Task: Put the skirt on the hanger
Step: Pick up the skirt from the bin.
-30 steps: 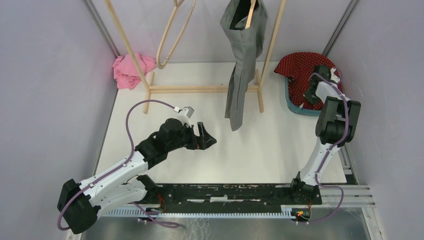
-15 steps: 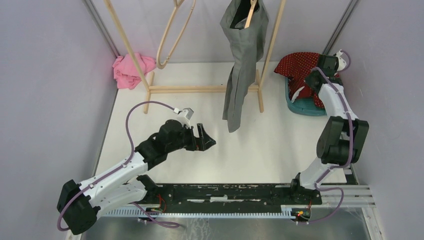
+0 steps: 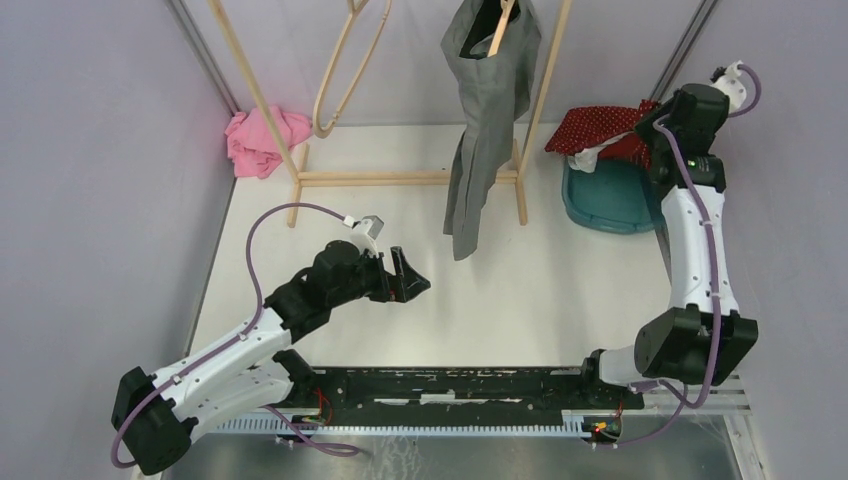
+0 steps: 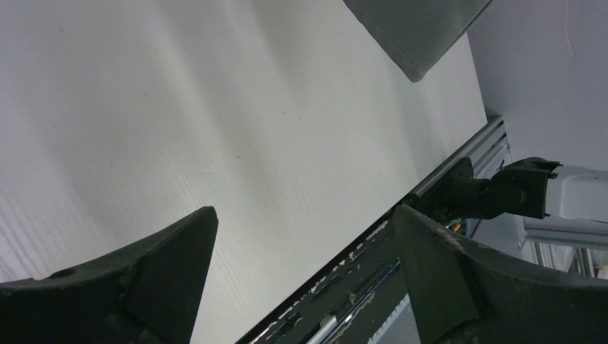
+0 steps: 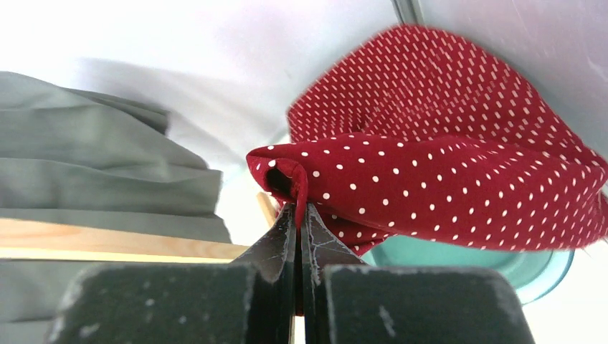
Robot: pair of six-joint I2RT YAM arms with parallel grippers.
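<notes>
The skirt (image 3: 600, 125), red with white dots, hangs bunched above the teal basin (image 3: 600, 205) at the back right. My right gripper (image 3: 652, 138) is shut on a folded edge of it; in the right wrist view the skirt (image 5: 444, 172) is pinched between the closed tips of the gripper (image 5: 300, 208). An empty wooden hanger (image 3: 345, 70) hangs at the left of the rack. My left gripper (image 3: 415, 275) hovers over the middle of the table, open; its wrist view shows nothing between the jaws of the gripper (image 4: 302, 215).
A grey garment (image 3: 485, 130) hangs from a second hanger on the wooden rack (image 3: 400, 178), reaching down to the table. A pink cloth (image 3: 262, 140) lies at the back left. Grey walls close in both sides.
My right arm has stretched up and back, lifting the skirt out of the basin. The left arm has barely moved.
</notes>
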